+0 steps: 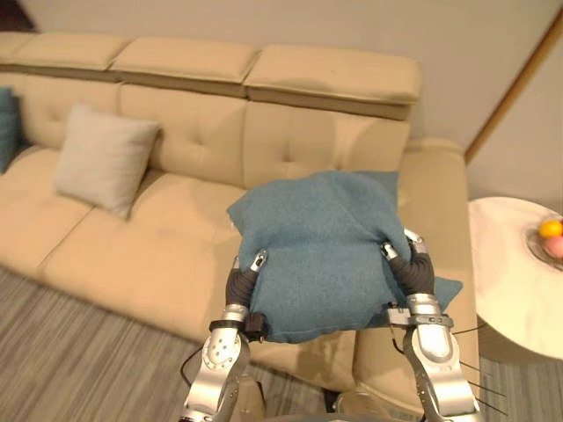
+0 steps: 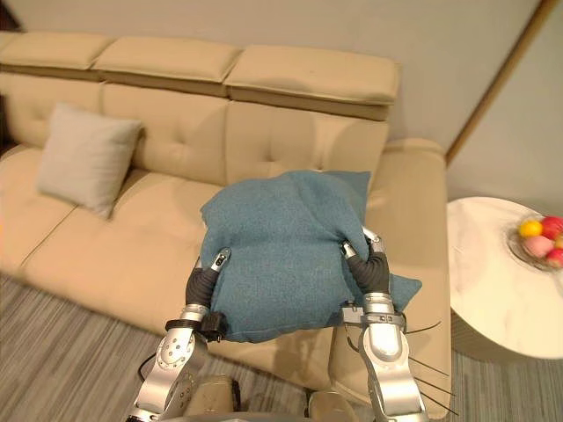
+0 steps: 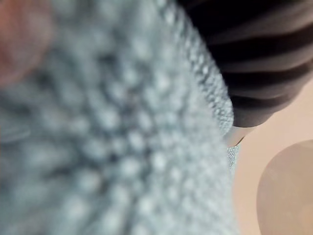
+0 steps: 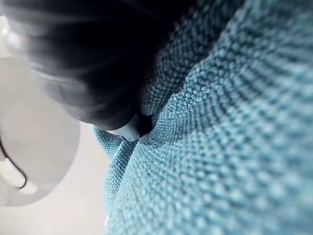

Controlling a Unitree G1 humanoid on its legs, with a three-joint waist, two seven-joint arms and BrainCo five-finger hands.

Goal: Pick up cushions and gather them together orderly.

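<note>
I hold a teal cushion up in front of the beige sofa, above its right seat. My left hand grips the cushion's left edge and my right hand its right edge, each with the thumb pressed into the top of the cloth and the fingers hidden beneath. The teal weave lies right against the left hand's dark cover. The same weave also lies against the right hand's cover. A light beige cushion leans on the sofa's back at the left.
The edge of another teal cushion shows at the sofa's far left. A round white side table with a fruit bowl stands to the right of the sofa's arm. Grey striped carpet lies in front.
</note>
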